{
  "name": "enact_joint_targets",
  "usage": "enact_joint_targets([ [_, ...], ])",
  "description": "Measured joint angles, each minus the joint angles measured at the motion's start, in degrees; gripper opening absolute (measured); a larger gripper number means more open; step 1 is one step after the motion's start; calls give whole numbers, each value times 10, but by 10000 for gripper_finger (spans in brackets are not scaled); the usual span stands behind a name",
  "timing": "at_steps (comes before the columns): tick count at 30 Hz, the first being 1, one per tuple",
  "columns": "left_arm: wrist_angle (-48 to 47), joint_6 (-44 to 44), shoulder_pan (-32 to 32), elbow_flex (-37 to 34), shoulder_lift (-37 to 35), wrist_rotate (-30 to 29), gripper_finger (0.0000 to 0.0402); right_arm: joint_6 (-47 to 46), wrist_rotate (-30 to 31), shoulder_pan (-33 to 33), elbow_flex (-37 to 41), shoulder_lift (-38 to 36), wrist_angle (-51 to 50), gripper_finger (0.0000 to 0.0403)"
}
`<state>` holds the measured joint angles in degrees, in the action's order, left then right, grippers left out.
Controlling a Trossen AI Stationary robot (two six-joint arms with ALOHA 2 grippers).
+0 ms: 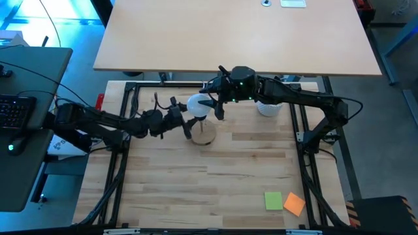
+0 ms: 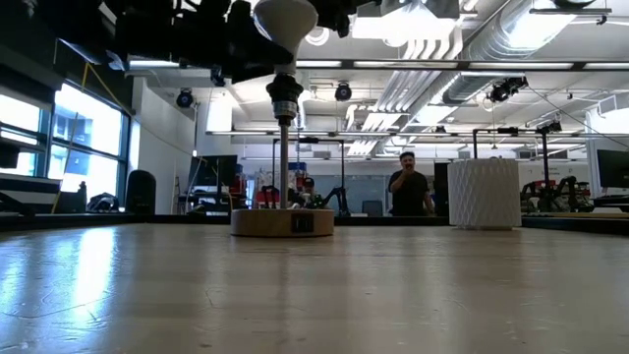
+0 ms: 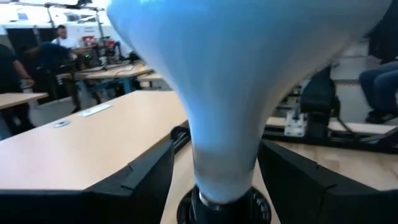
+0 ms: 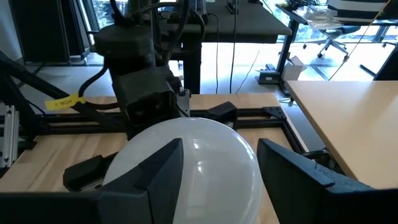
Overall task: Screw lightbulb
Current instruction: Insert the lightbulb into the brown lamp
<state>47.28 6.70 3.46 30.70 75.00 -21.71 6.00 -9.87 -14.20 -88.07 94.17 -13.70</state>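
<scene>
The white lightbulb point(image 1: 198, 104) stands upright with its narrow base in the black socket point(image 2: 285, 93) on the post of the round wooden stand point(image 2: 283, 221). My left gripper point(image 3: 217, 155) comes in from the table's left and is open. Its fingers point(image 3: 146, 174) stand on either side of the bulb's neck point(image 3: 224, 162), just above the socket point(image 3: 224, 208). My right gripper point(image 4: 214, 155) reaches in from the right at globe height and is part open at the bulb's globe point(image 4: 199, 168). In the high view, my left gripper point(image 1: 188, 125) and my right gripper point(image 1: 214, 108) flank the bulb. My right gripper has the bulb's round globe point(image 4: 249, 168) between its two fingers point(image 4: 155, 174), one on each side at its widest part. The fingers come almost level from the table's right, slanting a little downward. The bulb stands upright, its base in the socket.
A white ribbed cup point(image 2: 484, 194) stands to the right of the stand, under my right arm point(image 1: 287, 98). Green point(image 1: 273, 200) and orange point(image 1: 294, 204) notes lie at the near right corner. Beyond the far edge is a second tabletop point(image 1: 235, 32). A person point(image 2: 408, 189) stands in the room behind.
</scene>
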Motion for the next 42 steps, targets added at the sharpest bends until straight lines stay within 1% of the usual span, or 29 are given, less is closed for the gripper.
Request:
enact_joint_targets([
  [2,3,0,7,5,3,20,227,0,0,0,0,0,0,204],
  [6,3,0,18,16,4,38,220,0,0,0,0,0,1,204],
  [11,-2,-4,25,24,4,68,179,0,1,0,0,0,-1,204],
  [14,-5,-9,26,24,2,73,153,0,2,-1,0,0,-1,204],
  [26,-7,-47,25,23,-12,77,152,0,3,0,0,0,17,204],
  [36,-99,-59,26,64,-14,68,152,0,2,0,0,0,13,204],
  [42,-116,-76,28,65,-15,53,149,0,4,-1,0,0,4,204],
])
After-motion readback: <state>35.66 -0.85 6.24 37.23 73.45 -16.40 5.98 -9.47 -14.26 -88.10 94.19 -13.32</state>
